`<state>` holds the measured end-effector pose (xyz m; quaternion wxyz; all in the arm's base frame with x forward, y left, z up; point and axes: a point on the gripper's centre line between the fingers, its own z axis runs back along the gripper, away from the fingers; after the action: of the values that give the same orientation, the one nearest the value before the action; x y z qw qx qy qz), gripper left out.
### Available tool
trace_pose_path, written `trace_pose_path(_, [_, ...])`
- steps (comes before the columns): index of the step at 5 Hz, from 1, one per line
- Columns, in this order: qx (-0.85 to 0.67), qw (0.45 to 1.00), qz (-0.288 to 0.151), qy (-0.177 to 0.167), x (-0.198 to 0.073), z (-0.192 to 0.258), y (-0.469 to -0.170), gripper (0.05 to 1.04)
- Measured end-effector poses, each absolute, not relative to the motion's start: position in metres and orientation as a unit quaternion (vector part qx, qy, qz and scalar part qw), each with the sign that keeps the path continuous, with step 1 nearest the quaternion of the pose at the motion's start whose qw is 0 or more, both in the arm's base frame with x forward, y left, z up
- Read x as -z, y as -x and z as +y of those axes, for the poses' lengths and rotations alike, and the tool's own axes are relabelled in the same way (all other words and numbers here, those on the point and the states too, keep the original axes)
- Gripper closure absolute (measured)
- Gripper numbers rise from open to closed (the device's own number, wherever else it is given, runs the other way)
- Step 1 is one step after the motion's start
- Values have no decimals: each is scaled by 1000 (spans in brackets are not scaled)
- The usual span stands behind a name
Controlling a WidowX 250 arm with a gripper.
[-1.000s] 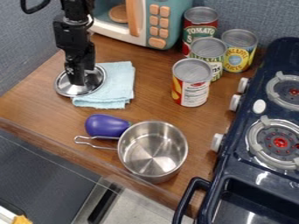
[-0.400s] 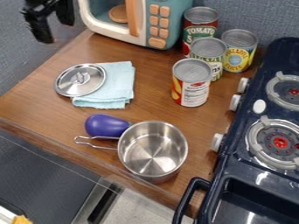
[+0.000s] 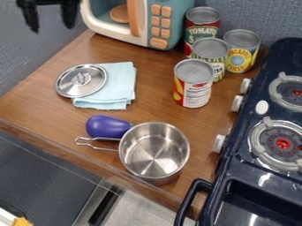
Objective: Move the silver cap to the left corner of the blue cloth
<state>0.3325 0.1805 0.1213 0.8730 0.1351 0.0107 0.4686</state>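
1. A black robot hand (image 3: 52, 27) hangs at 11 o'clock in the camera view, against the grey wall (image 3: 15, 57), the arm entering from the top edge.
2. Its two fingers (image 3: 69, 13) stand wide apart, tips aimed downward, one at each end of a dark crossbar; the hand is blurred.
3. Well apart from the hand, toward its 5 o'clock, the silver cap (image 3: 91, 88) lies knob up at the view's 10 o'clock.
4. The cap covers the 9-to-10 o'clock part of the folded blue cloth (image 3: 121, 86), its rim reaching past the cloth over the wooden tabletop (image 3: 53, 117).
5. A steel pot (image 3: 154, 152) sits at 6 o'clock, just beside a purple toy eggplant (image 3: 107, 127) at 8 o'clock; four cans (image 3: 194, 86) stand between 1 and 2 o'clock.
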Motion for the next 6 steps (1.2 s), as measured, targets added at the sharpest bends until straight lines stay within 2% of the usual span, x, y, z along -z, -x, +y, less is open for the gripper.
trace_pose_path(1, [-355,928,42,-101,-106,172,-343,83])
trace_pose_path(2, [-234,970,43,-55,-91,159,-345,83])
trace_pose_path(3, [-120,991,32,-42,-81,155,-349,83])
trace_pose_path(4, [-4,998,24,-56,-80,156,-354,83])
trace_pose_path(6, [41,997,18,-70,-93,157,-362,83])
